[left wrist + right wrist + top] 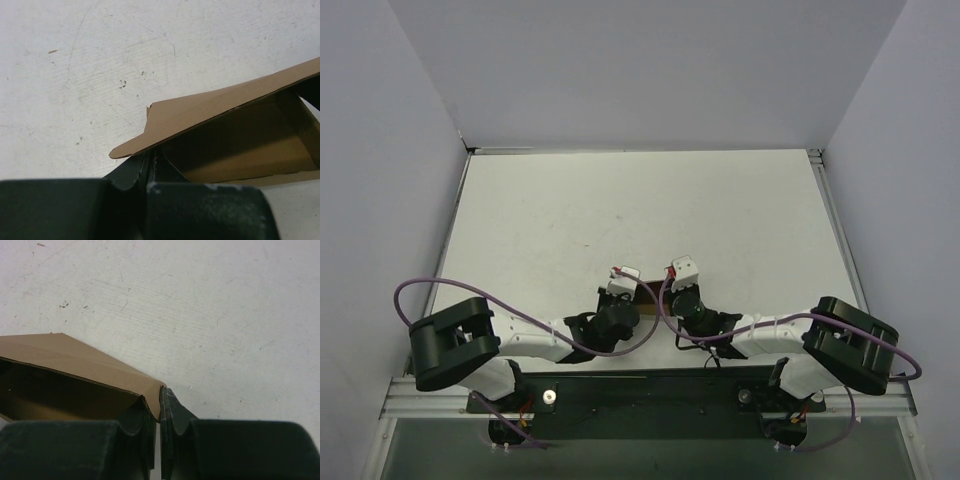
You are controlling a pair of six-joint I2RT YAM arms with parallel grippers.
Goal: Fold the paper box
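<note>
The paper box (pixel 225 115) is brown cardboard, partly opened, with a rounded flap sticking out to the left. In the left wrist view my left gripper (pixel 151 157) is shut, its tips pinching the box's edge under that flap. In the right wrist view the paper box (pixel 75 360) shows its dark hollow inside. My right gripper (pixel 161 401) is shut on the box's right corner wall. From above, only a brown sliver of the paper box (pixel 648 292) shows between the left gripper (pixel 631 299) and the right gripper (pixel 666 298), in the table's near half.
The white table (pixel 640 210) stretches away behind the box, scuffed and speckled. Grey walls (pixel 380 200) close it in on the left, right and back. A dark rail (pixel 650 395) with both arm bases runs along the near edge.
</note>
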